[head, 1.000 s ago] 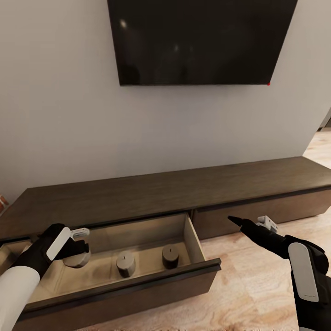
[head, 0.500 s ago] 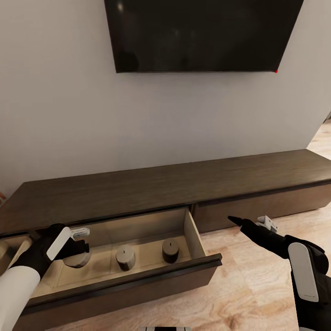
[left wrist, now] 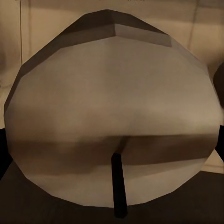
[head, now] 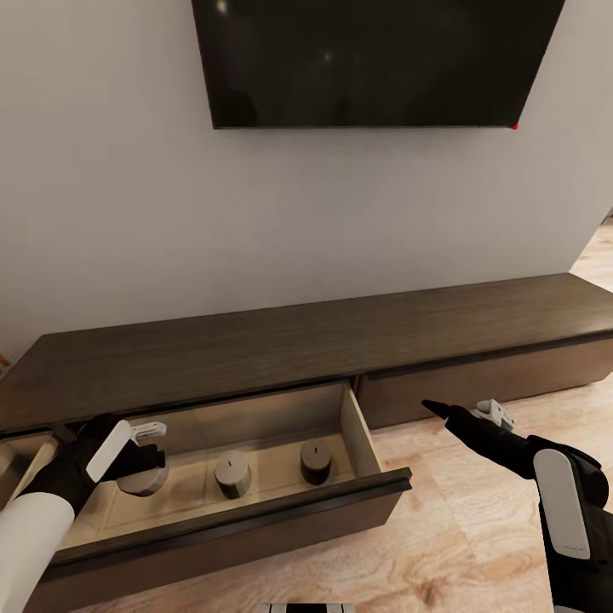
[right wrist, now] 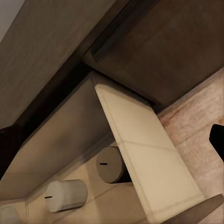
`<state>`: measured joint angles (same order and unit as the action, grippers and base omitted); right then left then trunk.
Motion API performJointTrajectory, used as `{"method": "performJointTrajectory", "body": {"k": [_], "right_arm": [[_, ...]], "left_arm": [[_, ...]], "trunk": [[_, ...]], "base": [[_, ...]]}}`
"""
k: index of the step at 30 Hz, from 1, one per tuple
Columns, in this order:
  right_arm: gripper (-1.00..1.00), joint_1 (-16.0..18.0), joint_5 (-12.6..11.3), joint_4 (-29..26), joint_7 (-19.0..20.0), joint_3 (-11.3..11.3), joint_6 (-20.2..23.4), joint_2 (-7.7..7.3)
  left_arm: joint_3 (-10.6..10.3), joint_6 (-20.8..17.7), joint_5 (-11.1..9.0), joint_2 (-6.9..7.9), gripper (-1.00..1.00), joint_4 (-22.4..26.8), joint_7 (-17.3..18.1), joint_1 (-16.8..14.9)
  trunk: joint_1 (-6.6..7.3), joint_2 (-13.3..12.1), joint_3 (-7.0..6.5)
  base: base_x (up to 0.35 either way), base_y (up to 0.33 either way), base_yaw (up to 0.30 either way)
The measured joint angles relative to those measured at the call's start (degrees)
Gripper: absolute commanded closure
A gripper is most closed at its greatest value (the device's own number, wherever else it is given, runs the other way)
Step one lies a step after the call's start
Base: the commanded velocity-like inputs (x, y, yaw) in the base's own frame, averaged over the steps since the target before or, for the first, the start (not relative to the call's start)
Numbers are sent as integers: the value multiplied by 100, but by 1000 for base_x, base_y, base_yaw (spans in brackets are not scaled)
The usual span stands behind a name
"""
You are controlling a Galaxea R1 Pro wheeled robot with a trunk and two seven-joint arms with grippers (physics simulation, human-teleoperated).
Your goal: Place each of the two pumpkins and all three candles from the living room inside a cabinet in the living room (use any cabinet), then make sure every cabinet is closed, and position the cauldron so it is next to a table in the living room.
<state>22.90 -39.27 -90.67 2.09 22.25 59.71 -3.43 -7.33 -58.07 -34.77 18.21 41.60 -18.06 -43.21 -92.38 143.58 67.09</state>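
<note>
**Inspector:** Inside the open drawer [head: 358, 438], what do you report?

**Operator:** Two candles stand upright on the pale wood floor of the cabinet [head: 323, 340] drawer: one near the middle [head: 232, 473], one to its right [head: 316, 463], apart from each other and short of the right wall. A third candle [head: 143, 480] is at my left jaws [head: 151, 447], low at the left of the same drawer. My left wrist camera looks straight onto its flat top and dark wick [left wrist: 119, 186], so it is very close.

**Inspector:** Gripping it?

**Operator:** I cannot tell; the fingers are hidden against the candle. I judge it is being set down in line with the others, leaving room in the drawer.

**Inspector:** The right jaws?

**Operator:** My right jaws [head: 464, 415] hang parted and empty over the floor, right of the drawer, clear of it.

**Inspector:** Surroundings?

**Operator:** Long, low dark-brown unit against a grey wall [head: 128, 213], its top bare. The right-hand drawer front [head: 485, 383] is closed. A dark television [head: 366, 60] is mounted above. Light wood floor [head: 460, 545].
</note>
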Motion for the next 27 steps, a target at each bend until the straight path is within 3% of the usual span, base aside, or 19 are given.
{"method": "performJointTrajectory", "body": {"k": [27], "right_arm": [[-100, 0, 9, 2, 1, 2, 0, 0]], "left_arm": [[0, -7, 0, 0, -100, 0, -43, 1]], "trunk": [[0, 0, 0]], "base": [[0, 0, 0]]}}
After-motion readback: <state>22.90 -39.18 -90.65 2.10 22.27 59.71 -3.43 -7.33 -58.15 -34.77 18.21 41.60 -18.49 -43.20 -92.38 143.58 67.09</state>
